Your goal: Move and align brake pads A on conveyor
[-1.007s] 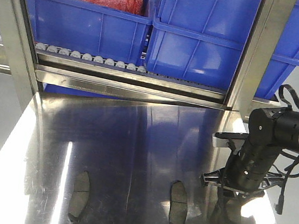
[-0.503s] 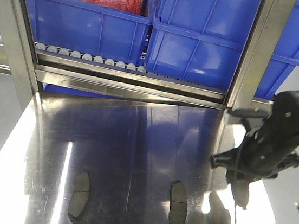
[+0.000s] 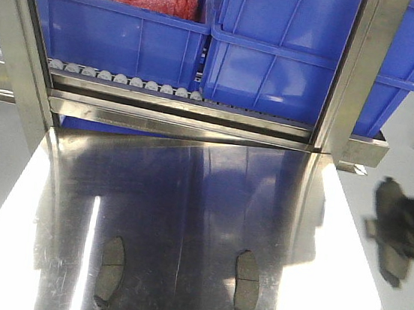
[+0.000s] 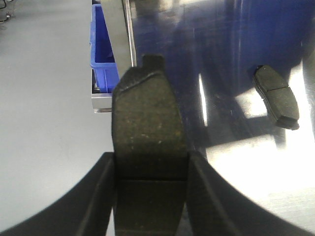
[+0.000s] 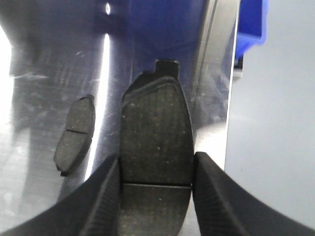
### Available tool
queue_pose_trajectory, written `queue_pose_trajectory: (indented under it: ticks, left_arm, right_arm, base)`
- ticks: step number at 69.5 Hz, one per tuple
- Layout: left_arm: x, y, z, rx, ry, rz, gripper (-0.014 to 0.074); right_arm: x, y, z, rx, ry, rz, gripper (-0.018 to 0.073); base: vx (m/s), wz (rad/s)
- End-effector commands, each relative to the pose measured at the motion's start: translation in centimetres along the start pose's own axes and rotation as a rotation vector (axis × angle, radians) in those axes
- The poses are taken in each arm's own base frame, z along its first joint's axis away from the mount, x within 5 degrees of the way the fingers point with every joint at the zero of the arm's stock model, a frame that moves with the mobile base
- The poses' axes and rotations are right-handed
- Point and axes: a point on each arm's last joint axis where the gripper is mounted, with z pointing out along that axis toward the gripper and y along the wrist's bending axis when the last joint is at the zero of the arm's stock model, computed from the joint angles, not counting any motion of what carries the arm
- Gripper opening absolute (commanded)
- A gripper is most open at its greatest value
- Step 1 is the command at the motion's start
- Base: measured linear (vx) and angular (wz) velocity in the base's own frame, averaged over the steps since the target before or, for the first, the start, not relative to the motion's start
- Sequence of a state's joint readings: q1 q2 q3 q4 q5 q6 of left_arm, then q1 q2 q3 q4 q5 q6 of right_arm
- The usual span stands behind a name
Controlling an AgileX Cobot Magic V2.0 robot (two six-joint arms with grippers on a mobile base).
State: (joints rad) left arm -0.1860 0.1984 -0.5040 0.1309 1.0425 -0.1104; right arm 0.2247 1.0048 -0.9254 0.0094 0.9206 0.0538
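- Left gripper (image 4: 150, 162): fingers (image 4: 98, 196) clamped on the long sides of one brake pad, the left-held pad (image 4: 150, 113). Friction face up, tab end pointing away, groove level with the fingertips.
- Right gripper (image 5: 156, 162): fingers (image 5: 216, 196) clamped the same way on the right-held pad (image 5: 156, 123).
- Judgement: gripping across the width fixes each pad's long axis to the wrist, which should ease lining them up.
- Each held pad hangs over an edge of the steel tabletop (image 3: 187, 190), with grey floor (image 4: 44, 98) beside it. In the front view the right arm (image 3: 406, 225) is a blur off the table's right side.
- Left lying pad (image 3: 110, 272) and right lying pad (image 3: 246, 285) rest flat on the steel, well apart and roughly parallel.
- Conveyor in the front view, but no pad shows on it yet.
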Motion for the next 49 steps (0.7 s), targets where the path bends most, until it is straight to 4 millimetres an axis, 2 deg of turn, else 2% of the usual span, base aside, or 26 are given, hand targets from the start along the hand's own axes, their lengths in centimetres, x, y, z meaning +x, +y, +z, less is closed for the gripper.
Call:
queue_pose_trajectory:
  ticks: [1,13,26,49]
  left_arm:
    - [-1.5,0.0,-0.5,0.007,-0.103,0.000,-0.0006]
    - [-1.5,0.0,-0.5,0.007,-0.103,0.000,-0.0006]
    - [-1.5,0.0,-0.5,0.007,-0.103,0.000,-0.0006]
    - [-1.5,0.0,-0.5,0.007,-0.102,0.000,-0.0006]
  right_arm:
    - [1.3,-0.2,-2.9,0.000,-0.198,-0.010,-0.0012]
    - [5.8,-0.4,-4.1,-0.008,-0.346,-0.011,-0.0011]
    - [9.1,-0.6,-3.5,-0.010,-0.378,-0.012,-0.0008]
    - [10.6,-0.7,-1.7,0.005,-0.456,-0.093,-0.0007]
  base:
    - [0.00,0.00]
    - [0.00,0.00]
    - [0.00,0.00]
    - [0.00,0.00]
